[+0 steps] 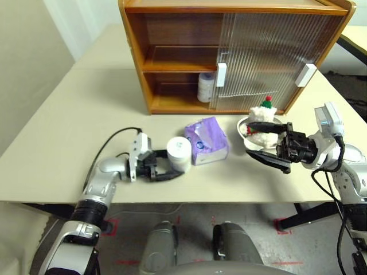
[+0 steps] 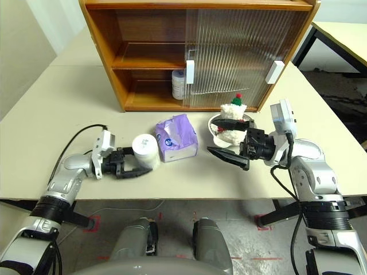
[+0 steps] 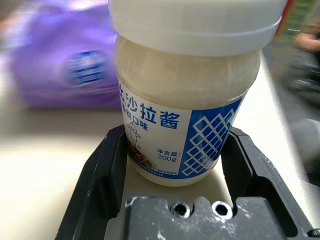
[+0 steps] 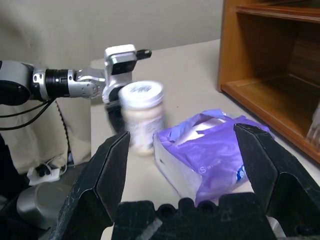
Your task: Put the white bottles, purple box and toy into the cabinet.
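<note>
Black fingers of the left gripper (image 1: 172, 166) flank a short white plastic jar with blue label (image 1: 179, 152), seemingly touching it. Beyond them lies the crinkly lilac tissue pack (image 1: 206, 139). The right gripper (image 2: 227, 139) gapes wide beside the plush snowman (image 2: 231, 121).

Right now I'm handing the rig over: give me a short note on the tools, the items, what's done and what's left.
Left tool: jaws around a white bottle on the table, grip not confirmed.
Right tool: open, empty, beside the toy.
Purple box: on the table between them.
Done: the other white bottle stands on the cabinet bottom shelf.
Left: this bottle, box, toy.
</note>
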Available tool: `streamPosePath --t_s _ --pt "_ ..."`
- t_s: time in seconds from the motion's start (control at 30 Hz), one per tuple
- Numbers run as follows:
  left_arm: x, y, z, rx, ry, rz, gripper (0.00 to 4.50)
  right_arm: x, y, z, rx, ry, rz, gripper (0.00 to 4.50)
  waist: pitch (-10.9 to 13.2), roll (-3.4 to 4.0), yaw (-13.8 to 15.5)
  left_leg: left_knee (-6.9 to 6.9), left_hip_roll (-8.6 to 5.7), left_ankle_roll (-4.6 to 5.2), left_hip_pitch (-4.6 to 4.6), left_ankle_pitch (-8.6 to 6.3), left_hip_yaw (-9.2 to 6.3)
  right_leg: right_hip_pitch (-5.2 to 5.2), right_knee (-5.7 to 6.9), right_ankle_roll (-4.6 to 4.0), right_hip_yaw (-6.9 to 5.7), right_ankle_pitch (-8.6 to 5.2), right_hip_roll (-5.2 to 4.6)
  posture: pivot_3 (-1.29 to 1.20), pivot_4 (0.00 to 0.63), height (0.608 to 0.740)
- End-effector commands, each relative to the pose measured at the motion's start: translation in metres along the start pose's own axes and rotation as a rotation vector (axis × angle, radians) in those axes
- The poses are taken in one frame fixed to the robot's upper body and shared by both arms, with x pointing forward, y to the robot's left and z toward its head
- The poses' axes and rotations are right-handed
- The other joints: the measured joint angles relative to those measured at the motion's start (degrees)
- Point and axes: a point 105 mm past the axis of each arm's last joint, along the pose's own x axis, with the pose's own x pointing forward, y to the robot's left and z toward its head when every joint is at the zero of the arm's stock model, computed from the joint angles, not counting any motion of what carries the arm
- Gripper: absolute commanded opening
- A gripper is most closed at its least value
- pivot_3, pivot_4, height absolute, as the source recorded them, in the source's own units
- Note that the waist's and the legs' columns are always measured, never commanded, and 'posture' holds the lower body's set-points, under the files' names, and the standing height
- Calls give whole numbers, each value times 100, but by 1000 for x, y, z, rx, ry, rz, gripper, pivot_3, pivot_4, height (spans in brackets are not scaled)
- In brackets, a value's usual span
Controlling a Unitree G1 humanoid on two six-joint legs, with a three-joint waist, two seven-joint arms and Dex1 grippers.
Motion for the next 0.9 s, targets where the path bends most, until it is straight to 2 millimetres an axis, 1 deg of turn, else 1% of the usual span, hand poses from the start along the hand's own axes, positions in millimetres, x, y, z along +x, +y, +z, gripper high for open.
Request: streamPosePath --t_s 0.03,0.1,0.17,0.2,0.23,0.27,0.37,0.47,0.6,0.7,0.83,0.9 --pt "-14 30 18 76 -24 144 3053 3 0 9 15 -69 -31 4500 1 -2 -36 0 0 0 -1 0 -1 -1 0 0 0 0 2 -10 45 740" --pt "-17 42 21 104 0 201 3053 7 0 13 22 -95 -42 4500 0 -2 -73 -1 0 0 -2 0 -1 0 -1 0 1 0 1 -9 43 740" --pt "-16 53 27 111 -5 252 3053 10 0 15 30 -114 -51 4500 -4 -9 -79 0 -1 0 -4 0 1 1 -4 5 3 2 -1 -5 42 740" --pt "-14 56 30 115 -5 268 3053 11 0 15 36 -123 -57 4500 -7 -14 -83 0 -1 0 -6 0 1 2 -6 22 3 11 -3 -5 42 740" --pt "-11 59 31 122 0 281 3053 13 1 16 41 -130 -62 4500 -7 -15 -87 0 -1 0 -7 0 2 2 -9 61 3 33 -3 -5 43 740" --pt "-4 63 32 127 12 302 3053 16 2 15 46 -133 -65 4500 -7 -17 -89 0 0 0 -7 0 4 2 -12 69 4 37 -3 -7 43 740" --pt "14 70 35 141 30 354 3053 23 8 13 58 -134 -65 4500 -7 -21 -78 -6 -1 0 -10 0 3 0 -14 79 2 34 -3 -9 44 740" --pt "27 78 39 159 46 421 3053 28 11 14 65 -139 -68 4500 -6 -22 -88 -11 -4 0 -10 0 4 -2 -12 87 1 33 -1 -9 47 740" --pt "41 99 51 150 32 581 3053 33 12 17 64 -145 -70 4500 1 -34 -87 -12 -10 0 -11 0 2 -3 -12 91 0 35 3 -8 54 740" --pt "50 112 53 125 52 674 3053 39 7 20 56 -148 -101 4500 4 -39 -103 -13 -11 0 -10 0 1 -4 -12 92 1 36 4 -10 58 740" --pt "63 121 59 127 44 746 3053 50 1 33 64 -186 -151 4500 13 -48 -98 -14 -11 0 -10 0 1 -5 -12 92 1 36 5 -11 70 740" --pt "66 125 59 126 59 775 3053 53 -1 34 56 -178 -174 4500 25 -65 -95 -17 -11 0 -11 0 1 -8 -12 91 0 35 5 -14 74 740"
